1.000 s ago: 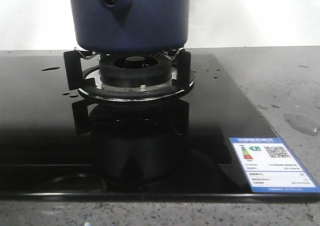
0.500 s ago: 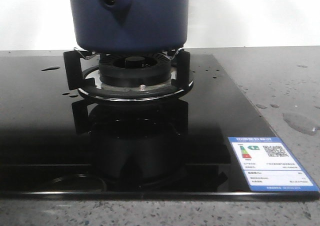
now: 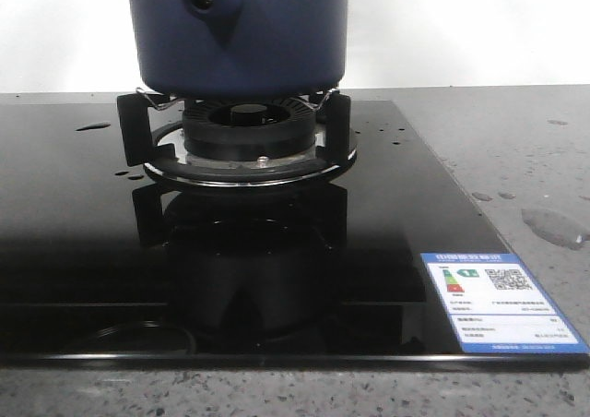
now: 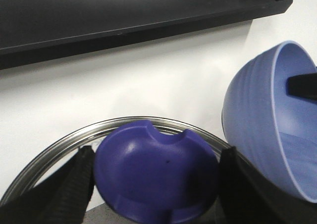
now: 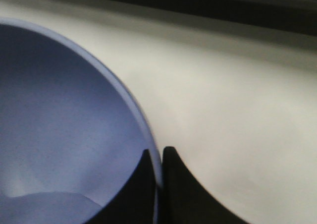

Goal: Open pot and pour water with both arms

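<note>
Black stovetop point(image 3: 83, 251) bears matte navy pot point(image 3: 240, 29).

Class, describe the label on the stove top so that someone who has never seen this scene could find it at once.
Start from the black glass stove top that fills the front view, with the pot standing on its burner. Go to the corner nearest the camera on the robot's right. The label lies flat there: a white rectangle edged in blue with a coloured chart and a square code, the only printed thing on the dark glass.

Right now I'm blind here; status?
Left gripper shut on lid knob. Right gripper shut on bowl rim. Pot on burner.
</note>
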Tool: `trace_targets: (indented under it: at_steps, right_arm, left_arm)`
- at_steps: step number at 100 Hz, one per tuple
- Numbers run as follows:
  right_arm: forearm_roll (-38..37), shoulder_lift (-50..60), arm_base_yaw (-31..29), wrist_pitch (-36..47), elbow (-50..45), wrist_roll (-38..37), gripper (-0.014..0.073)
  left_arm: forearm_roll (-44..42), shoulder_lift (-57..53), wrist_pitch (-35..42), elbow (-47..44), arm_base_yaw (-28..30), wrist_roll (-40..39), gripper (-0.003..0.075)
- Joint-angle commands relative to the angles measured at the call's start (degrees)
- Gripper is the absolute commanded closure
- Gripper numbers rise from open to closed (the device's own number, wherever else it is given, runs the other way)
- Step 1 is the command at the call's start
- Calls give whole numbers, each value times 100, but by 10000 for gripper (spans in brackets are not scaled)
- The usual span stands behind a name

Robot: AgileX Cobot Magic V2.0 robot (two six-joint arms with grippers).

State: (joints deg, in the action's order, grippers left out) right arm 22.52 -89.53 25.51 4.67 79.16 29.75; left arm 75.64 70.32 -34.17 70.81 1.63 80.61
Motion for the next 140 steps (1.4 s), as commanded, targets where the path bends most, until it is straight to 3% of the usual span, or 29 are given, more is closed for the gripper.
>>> trace_targets:
  at_steps: [1,10,37,64,76,91,140]
  right_arm:
    - [7,377,172,1686,-313,44,645]
    - [-61,377,302,2235,-641,44,647]
    - [199,329,351,2164,-780,34,650]
    - [-23,220,838,5430,-2101,33,650]
    - [-508,33,888,6282,-2226,33,650]
    - [-885,35,888,6332,-2226,33,650]
    - [-895,35,888,6332,-2226,33,650]
  left_arm:
    - [361,-201,173,216,9,6,363]
    - [361,-201,173,216,9,6,363]
    - [361,-201,173,216,9,6,363]
    - [361,-201,173,216,9,6,363]
    - [361,-201,173,216,9,6,363]
    - [361,-201,173,216,9,6,363]
    - [361,-201,173,216,9,6,363]
